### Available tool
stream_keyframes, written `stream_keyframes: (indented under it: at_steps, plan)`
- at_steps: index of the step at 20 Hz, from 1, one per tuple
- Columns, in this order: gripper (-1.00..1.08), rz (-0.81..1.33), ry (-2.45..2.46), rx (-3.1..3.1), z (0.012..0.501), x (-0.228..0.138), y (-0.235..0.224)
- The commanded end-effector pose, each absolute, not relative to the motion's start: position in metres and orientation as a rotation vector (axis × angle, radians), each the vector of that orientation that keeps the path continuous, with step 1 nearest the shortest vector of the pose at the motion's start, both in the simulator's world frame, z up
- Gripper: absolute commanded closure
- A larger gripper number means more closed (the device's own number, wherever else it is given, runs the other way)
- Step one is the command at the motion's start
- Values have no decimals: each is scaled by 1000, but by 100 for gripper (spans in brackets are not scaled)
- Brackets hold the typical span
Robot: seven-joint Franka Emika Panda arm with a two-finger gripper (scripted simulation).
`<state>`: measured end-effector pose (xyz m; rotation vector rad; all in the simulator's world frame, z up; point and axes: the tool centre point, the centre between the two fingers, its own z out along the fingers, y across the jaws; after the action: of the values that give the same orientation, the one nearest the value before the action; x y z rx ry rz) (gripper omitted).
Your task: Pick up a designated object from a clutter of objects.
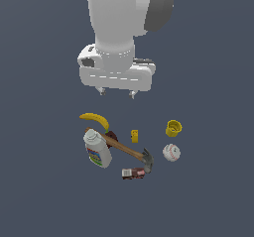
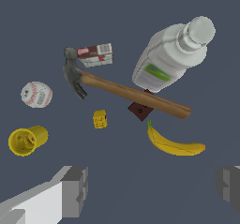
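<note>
The tool [image 1: 117, 93] is held released, jaws wide apart, above the clutter. The baseball [image 1: 171, 153] is seen just beside the yellow cup [image 1: 173, 128], untouched.

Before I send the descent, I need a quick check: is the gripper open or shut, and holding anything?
Gripper: open, fingers spread wide, holding nothing, above the small white red-stitched baseball and other items.

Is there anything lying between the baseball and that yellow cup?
No. In both views the stretch between the baseball and the yellow cup is bare floor; they sit close together, apart from the other items.
</note>
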<state>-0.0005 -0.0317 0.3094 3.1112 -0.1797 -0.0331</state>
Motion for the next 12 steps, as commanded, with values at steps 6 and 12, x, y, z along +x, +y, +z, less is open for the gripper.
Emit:
stream_keyframes:
  at_steps: [6,12]
  plan:
    - [-92,-25,-315,3098,287,22,-6]
    - [-92,-16,-467,3078,260,44,25]
